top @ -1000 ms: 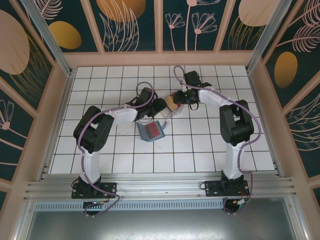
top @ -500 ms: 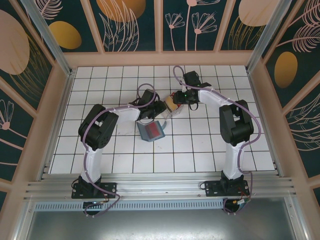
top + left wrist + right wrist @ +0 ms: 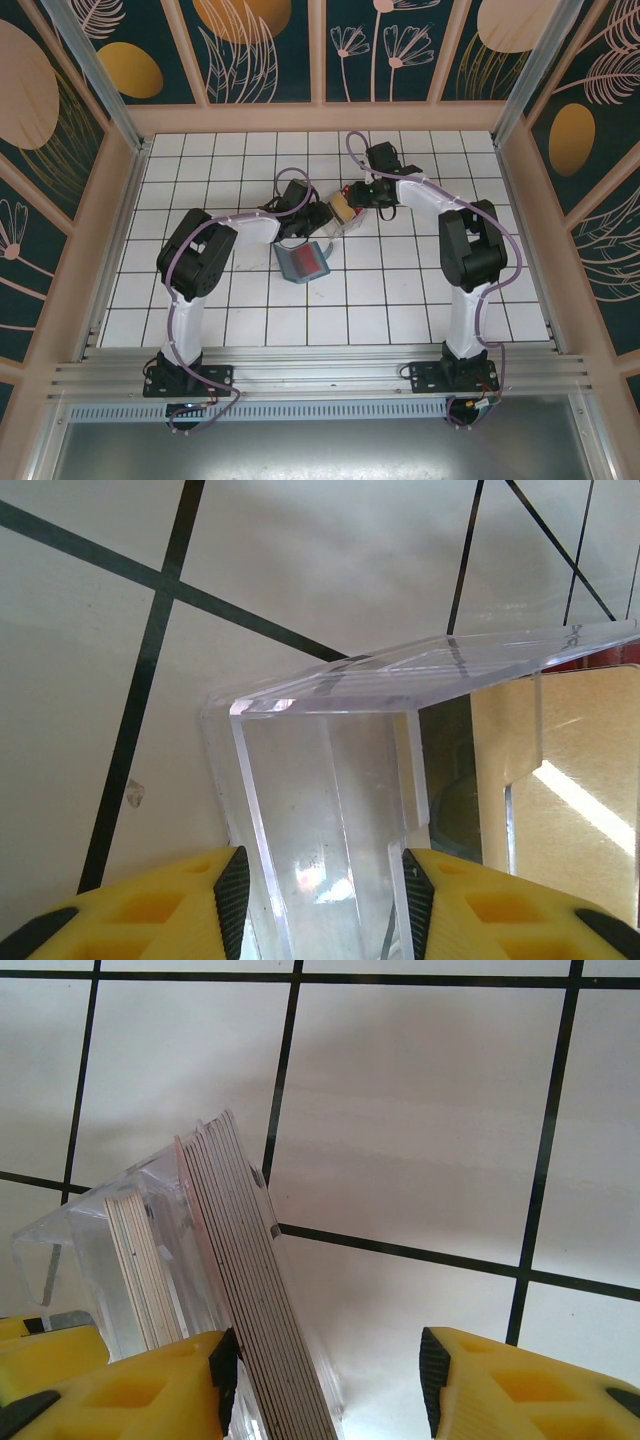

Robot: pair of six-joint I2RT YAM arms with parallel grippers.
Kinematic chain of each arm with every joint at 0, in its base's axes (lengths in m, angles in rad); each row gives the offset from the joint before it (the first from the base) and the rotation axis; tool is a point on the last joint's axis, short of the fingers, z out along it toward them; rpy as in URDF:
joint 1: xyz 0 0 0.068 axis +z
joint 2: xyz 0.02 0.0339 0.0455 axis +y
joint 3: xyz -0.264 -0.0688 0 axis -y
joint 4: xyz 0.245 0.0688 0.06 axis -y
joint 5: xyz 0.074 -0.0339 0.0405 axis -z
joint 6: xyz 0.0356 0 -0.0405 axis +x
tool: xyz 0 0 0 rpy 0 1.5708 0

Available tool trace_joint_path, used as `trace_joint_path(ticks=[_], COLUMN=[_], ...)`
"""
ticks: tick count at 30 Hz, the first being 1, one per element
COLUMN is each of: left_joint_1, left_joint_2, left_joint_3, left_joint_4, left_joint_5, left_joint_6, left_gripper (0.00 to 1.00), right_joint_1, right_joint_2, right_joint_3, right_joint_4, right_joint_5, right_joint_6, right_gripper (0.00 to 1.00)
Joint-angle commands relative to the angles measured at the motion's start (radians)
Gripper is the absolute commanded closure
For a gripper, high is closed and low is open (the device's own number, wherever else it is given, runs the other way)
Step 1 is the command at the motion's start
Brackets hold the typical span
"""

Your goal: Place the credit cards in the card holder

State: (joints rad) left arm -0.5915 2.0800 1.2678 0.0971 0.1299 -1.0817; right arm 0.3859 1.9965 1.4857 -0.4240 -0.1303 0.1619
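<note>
Risk as I see it: the right jaws are open, with the credit cards (image 3: pixel 255 1290) leaning on the 9 o'clock pad only, so closing could fan the stack or drag the clear tray (image 3: pixel 330 810). The left jaws straddle the tray's end; can't tell if they're clamped. The card holder (image 3: pixel 303 262) sits on the table (image 3: pixel 400 290), 7 o'clock from both.

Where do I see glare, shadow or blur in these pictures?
Left wrist: a bright streak of light crosses the yellow-tan card, and the clear tray carries pale reflections. Right wrist: the card stack throws a soft shadow on the tiles. Top external: even light, nothing blurred.
</note>
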Motion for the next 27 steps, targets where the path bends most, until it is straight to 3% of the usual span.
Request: trace_joint_path(ticks=[1, 10, 17, 27], left_joint_1=[-0.002, -0.003, -0.003, -0.002], left_joint_2=[0.021, 0.016, 0.014, 0.020], left_joint_3=[-0.029, -0.036, -0.039, -0.030], left_joint_4=[-0.059, -0.053, -0.050, -0.054], left_joint_5=[-0.021, -0.018, -0.021, -0.019], left_joint_6=[0.017, 0.016, 0.018, 0.020], left_gripper=[0.54, 0.54, 0.54, 0.55], right_joint_1=[-0.005, -0.010, -0.010, -0.010], right_joint_2=[-0.054, -0.079, -0.062, -0.065], right_joint_3=[-0.005, -0.013, -0.017, -0.011], right_joint_4=[-0.004, 0.001, 0.001, -0.014], right_joint_5=[0.054, 0.062, -0.002, 0.009], right_joint_6=[-0.003, 0.000, -0.010, -0.021], right_gripper=[0.48, 0.49, 0.54, 0.76])
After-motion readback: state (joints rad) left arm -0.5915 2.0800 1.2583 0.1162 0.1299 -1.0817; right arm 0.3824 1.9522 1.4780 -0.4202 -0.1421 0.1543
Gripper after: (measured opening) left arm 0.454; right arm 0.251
